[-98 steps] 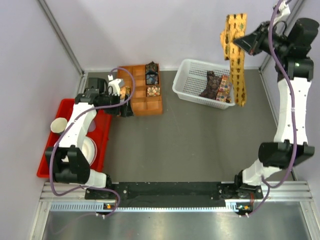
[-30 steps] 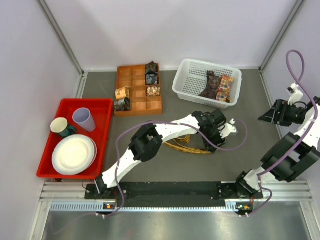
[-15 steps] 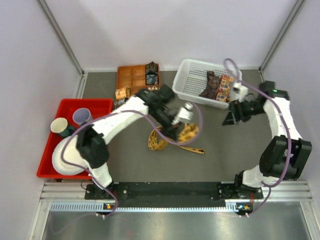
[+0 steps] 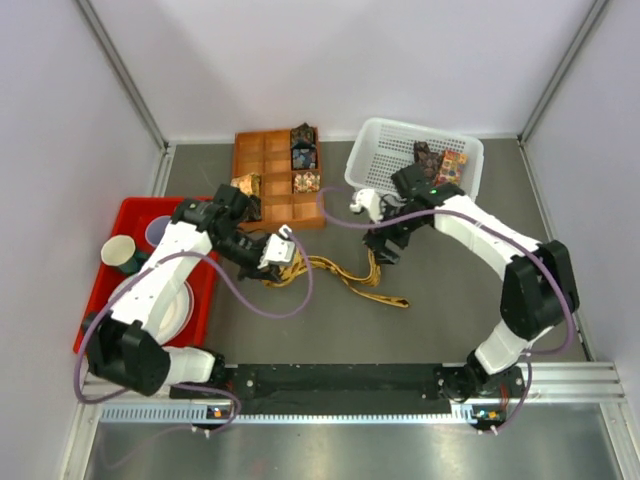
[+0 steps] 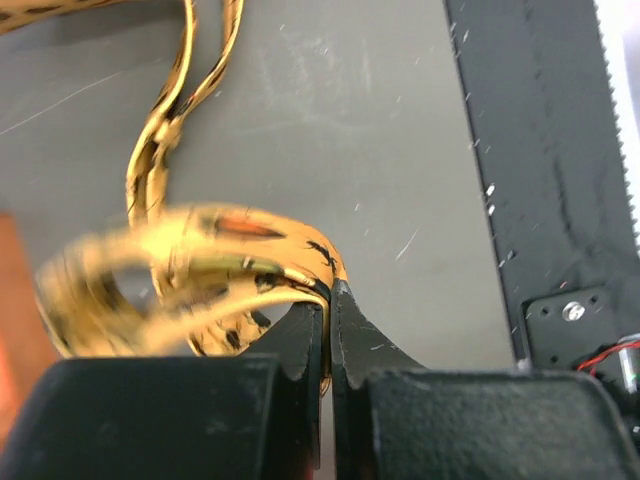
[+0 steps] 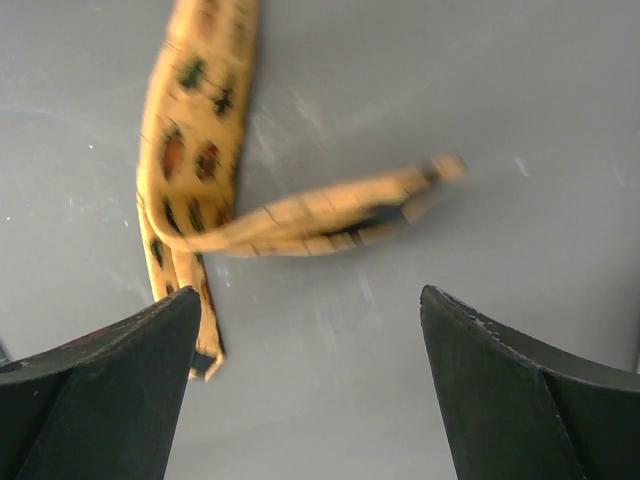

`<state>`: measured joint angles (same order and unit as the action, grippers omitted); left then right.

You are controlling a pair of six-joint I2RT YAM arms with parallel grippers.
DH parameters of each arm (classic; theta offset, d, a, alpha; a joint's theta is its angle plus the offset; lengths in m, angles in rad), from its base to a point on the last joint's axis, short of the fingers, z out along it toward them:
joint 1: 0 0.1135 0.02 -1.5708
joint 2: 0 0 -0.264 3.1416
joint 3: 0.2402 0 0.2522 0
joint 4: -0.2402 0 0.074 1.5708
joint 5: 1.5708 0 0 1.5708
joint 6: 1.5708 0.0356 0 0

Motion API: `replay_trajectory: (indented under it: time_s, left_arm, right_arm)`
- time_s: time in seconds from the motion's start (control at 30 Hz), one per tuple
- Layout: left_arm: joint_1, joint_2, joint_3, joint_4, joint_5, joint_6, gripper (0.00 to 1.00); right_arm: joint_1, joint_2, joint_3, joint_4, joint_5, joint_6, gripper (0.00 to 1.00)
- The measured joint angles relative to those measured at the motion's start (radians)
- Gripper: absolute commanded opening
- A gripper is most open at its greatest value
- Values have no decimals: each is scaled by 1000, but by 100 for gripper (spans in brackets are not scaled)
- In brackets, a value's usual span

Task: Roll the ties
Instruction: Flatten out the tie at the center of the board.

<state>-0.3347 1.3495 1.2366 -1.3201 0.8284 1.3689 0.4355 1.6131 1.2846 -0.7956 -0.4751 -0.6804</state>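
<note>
Yellow tie [image 4: 340, 272] pinched at its nine-o'clock end, right claw [image 4: 385, 248] free.
Top: tie's axis runs nine to four; left claw [image 4: 278, 256] grips its end, right claw spread at twelve of its middle. Left wrist: jaws pressed on bunched tie [image 5: 200, 262]. Right wrist: tie [image 6: 195, 120] at eleven, untouched.

tie [image 4: 330, 266] on table [image 4: 450, 310] centre | tray [image 4: 265, 160] left of basket [image 4: 366, 172]

The golden-yellow tie [image 4: 335, 268] lies in loose, tangled loops just near of the tray [image 4: 262, 158]; rolled ties [image 4: 303, 150] fill a few of its compartments.
</note>
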Motion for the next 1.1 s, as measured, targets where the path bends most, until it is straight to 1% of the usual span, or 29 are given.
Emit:
replay_trajectory:
  time_s: [0.13, 0.27, 0.47, 0.57, 0.7, 0.77, 0.8, 0.83, 0.87, 0.9, 0.93, 1.0, 1.1]
  left_arm:
    - [33, -85, -56, -1, -35, 58, 0]
    - [36, -161, -140, -6, -86, 109, 0]
    - [36, -219, -196, -19, -146, 167, 0]
    - [36, -219, -201, -18, -160, 180, 0]
    - [38, -224, -219, -18, -173, 190, 0]
    - [38, -226, -227, -18, -176, 192, 0]
    - [38, -228, -229, -18, -177, 193, 0]
    - [38, -229, -230, -18, -177, 193, 0]
    - [38, -230, -230, -18, -177, 193, 0]
    - [38, -230, -230, -18, -177, 192, 0]
    - [38, -230, -230, -18, -177, 192, 0]
    - [38, -231, -230, -18, -176, 188, 0]
    - [38, -235, -232, -18, -161, 191, 5]
  right_arm:
    - [130, 25, -31, 80, 54, -25, 89]
    - [206, 33, -88, 138, 86, -39, 88]
    - [267, 76, -140, 164, 137, -70, 83]
    - [295, 81, -171, 158, 142, -83, 82]
    - [302, 83, -207, 151, 153, -97, 83]
    - [303, 83, -238, 159, 171, -98, 78]
    - [303, 83, -253, 164, 187, -98, 74]
    - [304, 83, -271, 179, 214, -102, 46]
    - [307, 79, -280, 198, 240, -95, 25]
    - [308, 79, -283, 212, 259, -88, 11]
    - [310, 79, -283, 224, 284, -59, 0]
    - [304, 79, -282, 233, 314, -40, 0]
    - [261, 73, -280, 214, 299, -4, 0]
